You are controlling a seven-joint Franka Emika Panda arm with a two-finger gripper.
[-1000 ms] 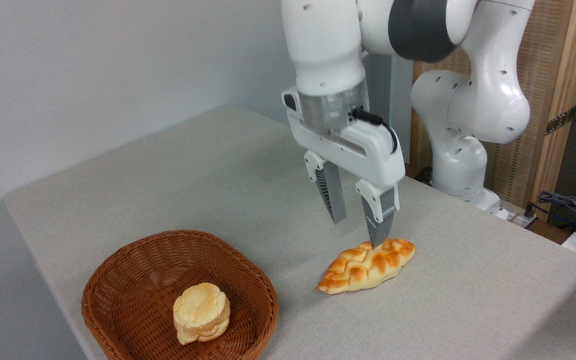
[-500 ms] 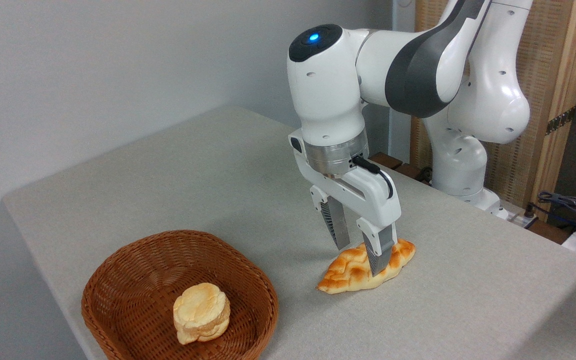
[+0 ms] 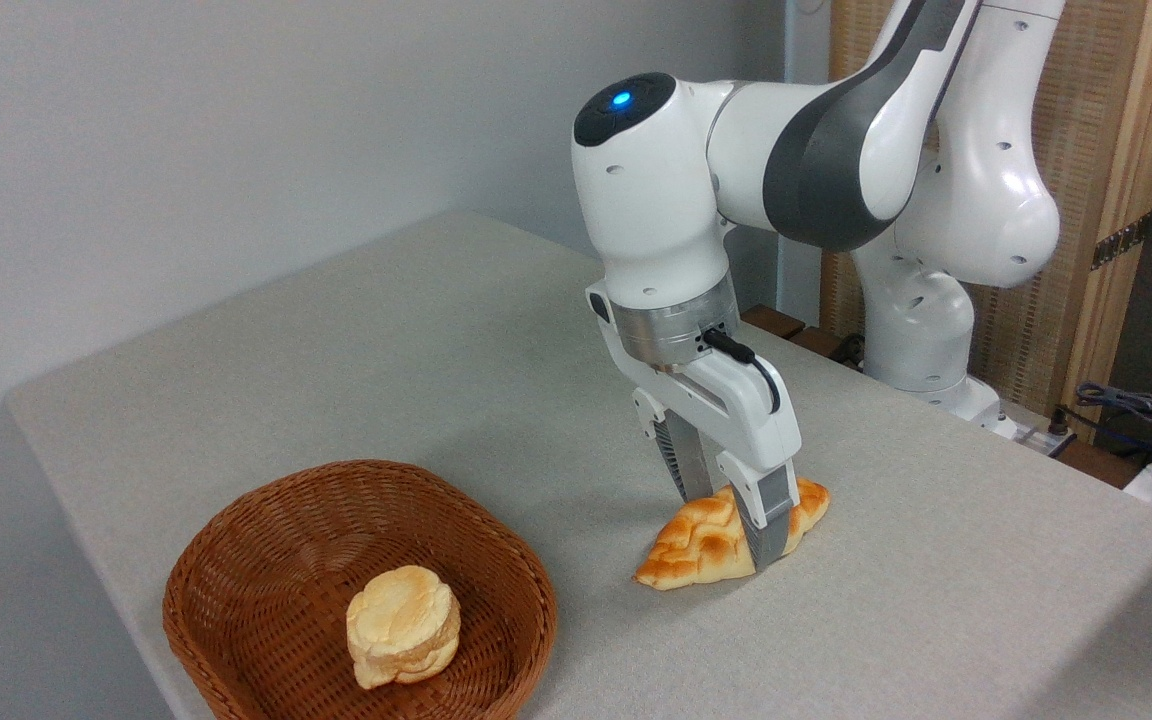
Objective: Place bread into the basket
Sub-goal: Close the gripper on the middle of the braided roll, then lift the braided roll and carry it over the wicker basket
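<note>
2 fingers of gripper (image 3: 736, 525) straddle bread (image 3: 711, 535) on counter (image 3: 936, 600), spread, not clamped. Risk: off-centre grasp, loaf pivots, drops short of basket (image 3: 236, 560).

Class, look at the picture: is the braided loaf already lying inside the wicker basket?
No, the braided loaf lies on the table between the gripper fingers, beside the wicker basket.

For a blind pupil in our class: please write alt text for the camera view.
A white robot arm's tool straddles a braided loaf lying on a grey table, one finger on each side. To the left, a wicker basket holds a pale round bun.
</note>
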